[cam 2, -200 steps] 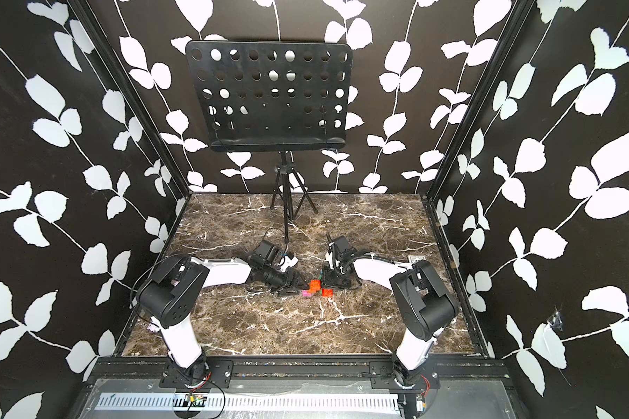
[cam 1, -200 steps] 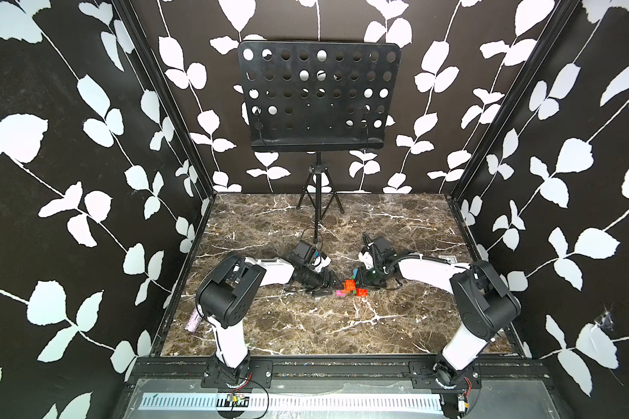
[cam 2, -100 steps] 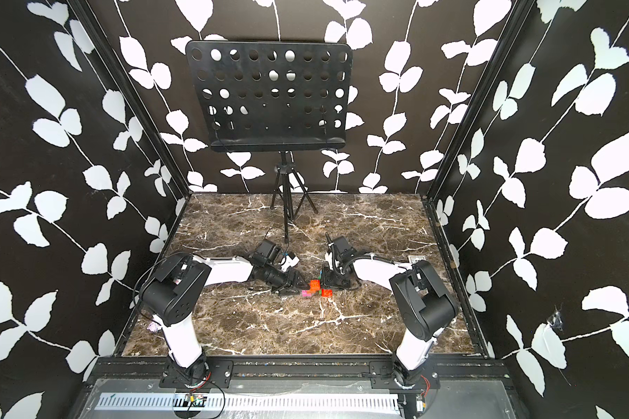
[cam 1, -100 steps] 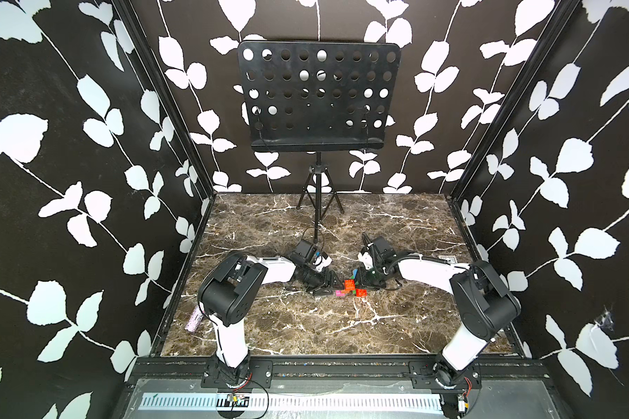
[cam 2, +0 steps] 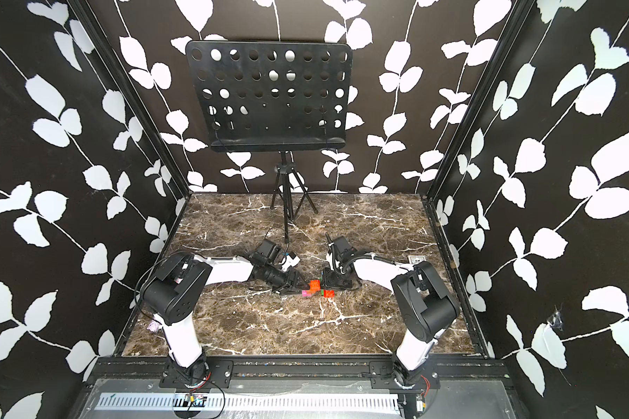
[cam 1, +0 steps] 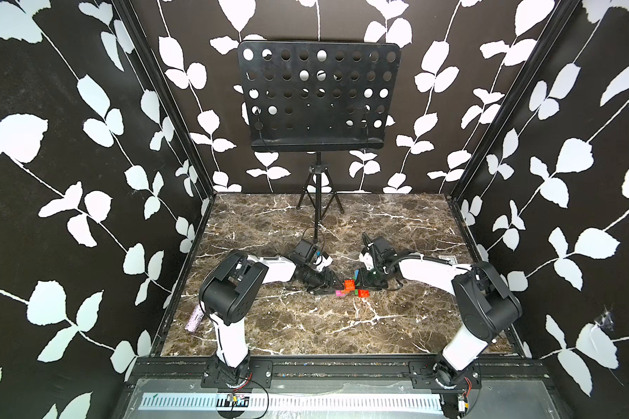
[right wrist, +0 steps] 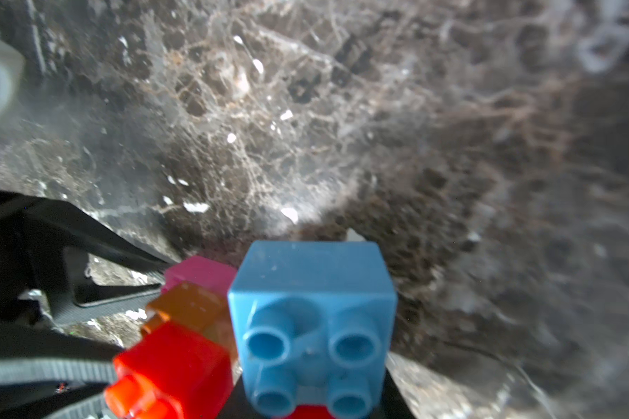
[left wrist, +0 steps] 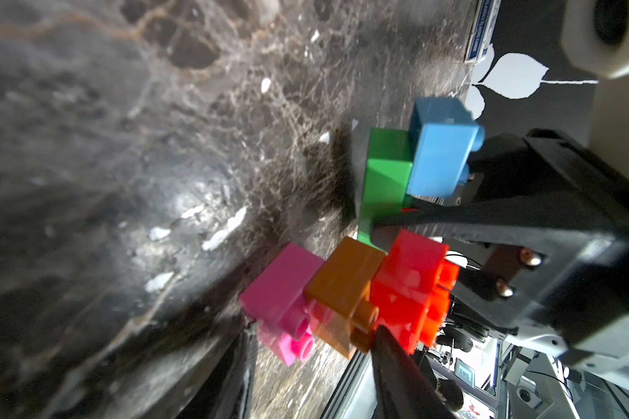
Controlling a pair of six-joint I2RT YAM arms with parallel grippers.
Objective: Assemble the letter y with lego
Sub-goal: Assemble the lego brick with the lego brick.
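Between the jaws of the left gripper (left wrist: 313, 339): pink-tipped stem (left wrist: 342, 286) of the multicoloured plastic-brick letter y (cam 1: 350, 285).
Jaws narrowing, contact unclear; right gripper (cam 1: 366, 283) pinches the long green bar (left wrist: 385, 170); seating seems near.

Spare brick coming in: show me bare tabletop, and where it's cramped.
Free: the wide strip between brick cluster and front rail; both back corners beside the stand legs. Crowded: mid-table, where left end effector and right end effector flank the cluster.
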